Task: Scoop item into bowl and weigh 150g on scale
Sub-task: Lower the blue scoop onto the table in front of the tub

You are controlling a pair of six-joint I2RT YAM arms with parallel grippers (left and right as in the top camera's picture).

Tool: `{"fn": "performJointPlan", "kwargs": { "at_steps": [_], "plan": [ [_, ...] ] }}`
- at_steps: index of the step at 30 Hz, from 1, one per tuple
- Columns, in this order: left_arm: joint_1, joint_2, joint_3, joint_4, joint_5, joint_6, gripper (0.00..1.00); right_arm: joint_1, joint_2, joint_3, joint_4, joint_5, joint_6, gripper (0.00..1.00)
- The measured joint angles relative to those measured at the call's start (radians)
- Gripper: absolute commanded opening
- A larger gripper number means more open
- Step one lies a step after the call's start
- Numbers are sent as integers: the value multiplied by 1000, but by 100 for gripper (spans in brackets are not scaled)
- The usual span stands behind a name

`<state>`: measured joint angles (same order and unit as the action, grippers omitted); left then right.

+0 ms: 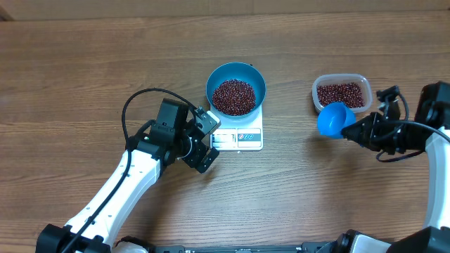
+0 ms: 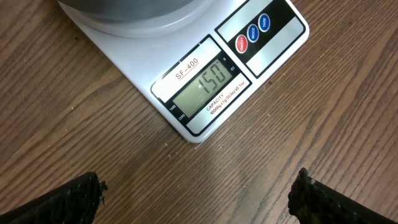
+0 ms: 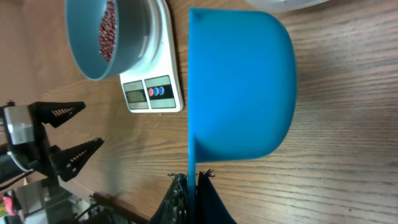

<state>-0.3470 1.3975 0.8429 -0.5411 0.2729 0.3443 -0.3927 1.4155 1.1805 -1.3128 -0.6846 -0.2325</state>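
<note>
Overhead, a round bright blue bowl point(image 1: 235, 70) is seen standing on a small flat white square kitchen scale point(image 1: 242, 138), with a heap of small dark red-brown beans point(image 1: 233, 97) lying inside it. More beans are left in a clear rounded-rectangular plastic tub point(image 1: 341, 93) well to the right. The left gripper point(image 1: 209, 140) is held just beside the scale's front edge, its jaws spread wide and empty. The right gripper point(image 1: 355, 130) is pressed together on the handle of a small blue plastic scoop point(image 1: 335, 119), which hangs just in front of the tub. No beans are seen in it from above.

In the left wrist view the grey display strip point(image 2: 202, 84) is read as 150, so the weighing step is judged to be at its end. No further scoop is called for. The scoop should be set down well away from the bowl, without the scale being nudged.

Only the bowl's underside is caught at the top of the left wrist view. The display cannot be read from overhead or in the right wrist view.
</note>
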Motion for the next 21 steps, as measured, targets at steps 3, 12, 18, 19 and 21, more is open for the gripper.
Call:
{"fn": "performJointPlan", "kwargs": {
  "at_steps": [3, 12, 18, 19, 21],
  "plan": [
    [0, 0, 0, 0, 0, 0, 100, 0, 7, -44, 53, -5, 0, 4],
    [0, 0, 0, 0, 0, 0, 99, 0, 33, -187, 166, -7, 27, 4],
    [0, 0, 0, 0, 0, 0, 100, 0, 99, -201, 234, -8, 65, 4],
    [0, 0, 0, 0, 0, 0, 100, 0, 113, -205, 238, -8, 69, 4],
    [0, 0, 0, 0, 0, 0, 99, 0, 135, -207, 238, -8, 72, 4]
  ]
}}
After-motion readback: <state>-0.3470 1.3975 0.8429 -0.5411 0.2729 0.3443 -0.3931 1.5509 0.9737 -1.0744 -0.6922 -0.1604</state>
